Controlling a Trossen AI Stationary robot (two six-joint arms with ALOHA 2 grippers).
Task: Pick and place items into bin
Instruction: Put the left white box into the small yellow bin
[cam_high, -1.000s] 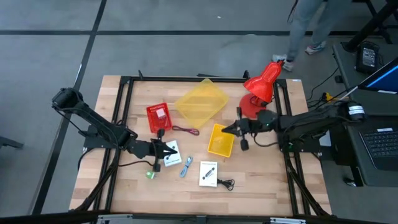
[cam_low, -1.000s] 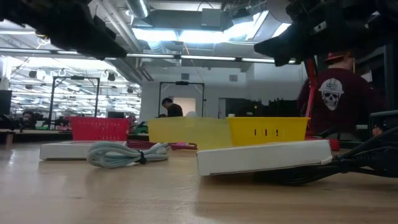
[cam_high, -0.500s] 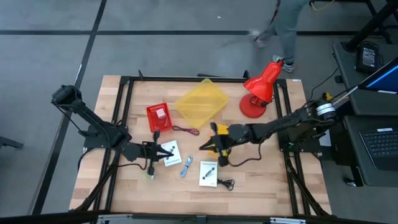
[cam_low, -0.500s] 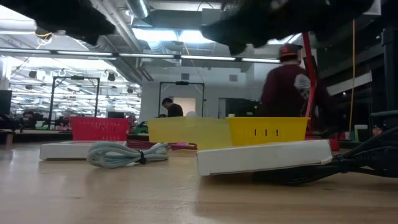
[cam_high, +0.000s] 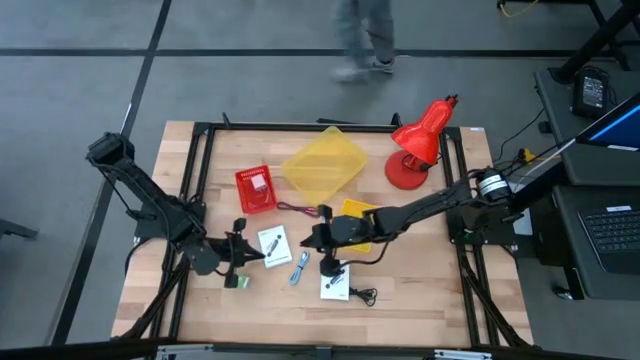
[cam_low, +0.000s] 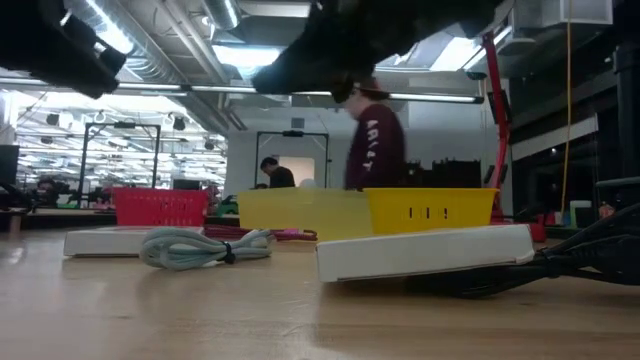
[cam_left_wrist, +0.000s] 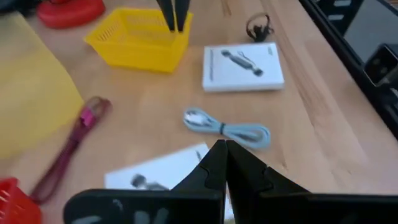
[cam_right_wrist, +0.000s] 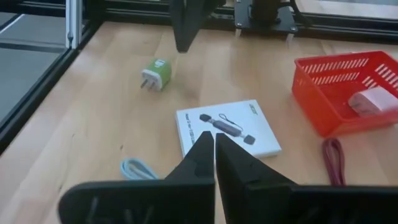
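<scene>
Right pincer (cam_high: 312, 238) pressed together (empty), left pincer (cam_high: 258, 254) likewise, blue-grey cable (cam_high: 301, 267) lying diagonally.

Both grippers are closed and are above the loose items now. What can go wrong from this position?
1. The left gripper and right gripper are shut and face each other across one white card; they might collide.
2. Shut fingers may push the card, not grasp it.
3. The blue-grey cable lies beside it and could get dragged.
</scene>
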